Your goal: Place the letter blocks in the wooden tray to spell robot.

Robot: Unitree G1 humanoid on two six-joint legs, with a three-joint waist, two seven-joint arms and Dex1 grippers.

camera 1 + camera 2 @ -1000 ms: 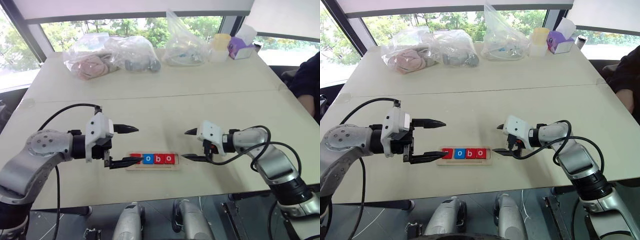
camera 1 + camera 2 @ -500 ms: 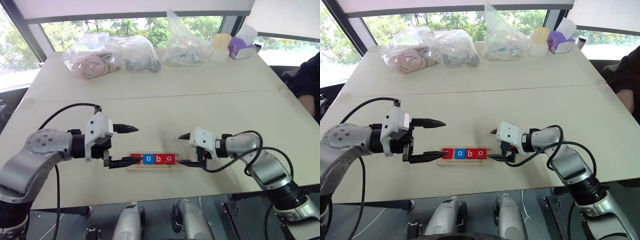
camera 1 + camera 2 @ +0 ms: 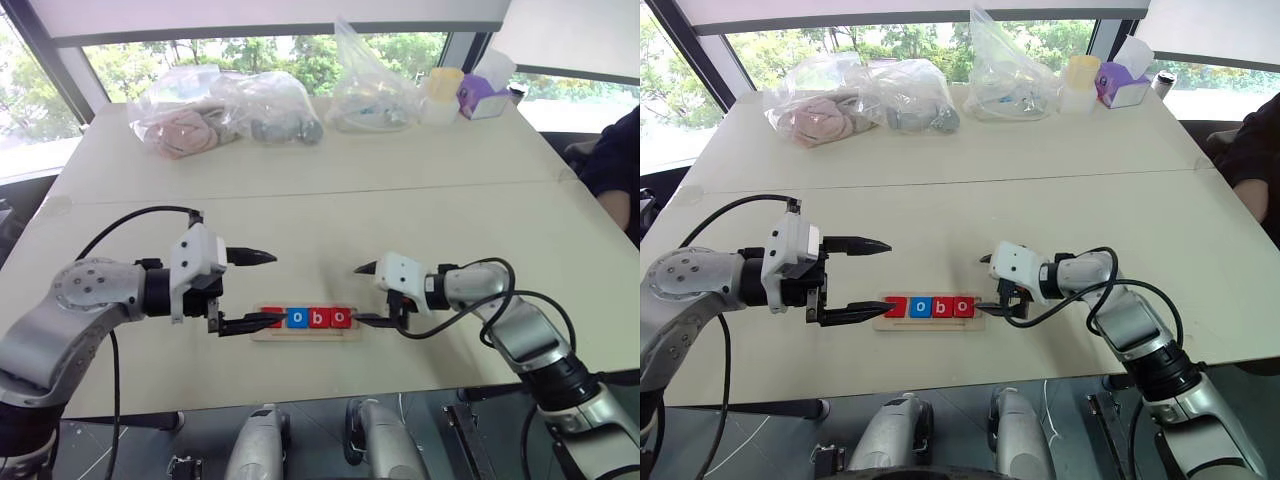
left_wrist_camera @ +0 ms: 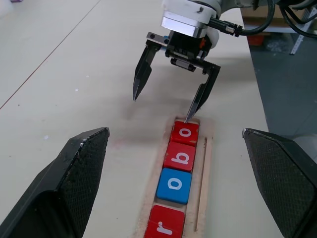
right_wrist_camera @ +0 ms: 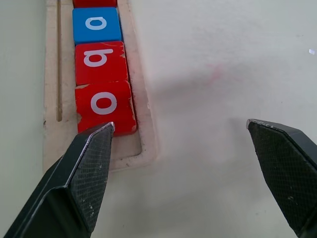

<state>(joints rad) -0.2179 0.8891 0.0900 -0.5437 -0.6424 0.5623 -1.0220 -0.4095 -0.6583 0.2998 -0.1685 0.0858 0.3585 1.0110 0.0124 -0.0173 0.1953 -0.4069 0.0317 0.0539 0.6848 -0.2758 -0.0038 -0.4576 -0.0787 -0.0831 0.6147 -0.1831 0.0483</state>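
The wooden tray (image 3: 305, 333) lies near the table's front edge. In its slot sit the letter blocks: red r (image 4: 166, 224), blue o (image 4: 174, 185), red b (image 4: 181, 156) and red o (image 4: 185, 133). My left gripper (image 3: 272, 288) is open at the tray's left end, and its lower finger covers part of the r. My right gripper (image 3: 358, 296) is open at the tray's right end. Its lower fingertip (image 5: 101, 136) sits by the last red o (image 5: 104, 104). I cannot tell whether it touches that block. Neither gripper holds anything.
Clear plastic bags (image 3: 225, 110) with items lie along the far side. A yellow cup (image 3: 440, 90) and a purple tissue box (image 3: 483, 95) stand beside them. A person's dark sleeve (image 3: 612, 160) shows at the right edge. The table's front edge runs just below the tray.
My right gripper has edged slightly left, bringing its lower fingertip up to the tray's right end. The left gripper and the blocks have stayed put.
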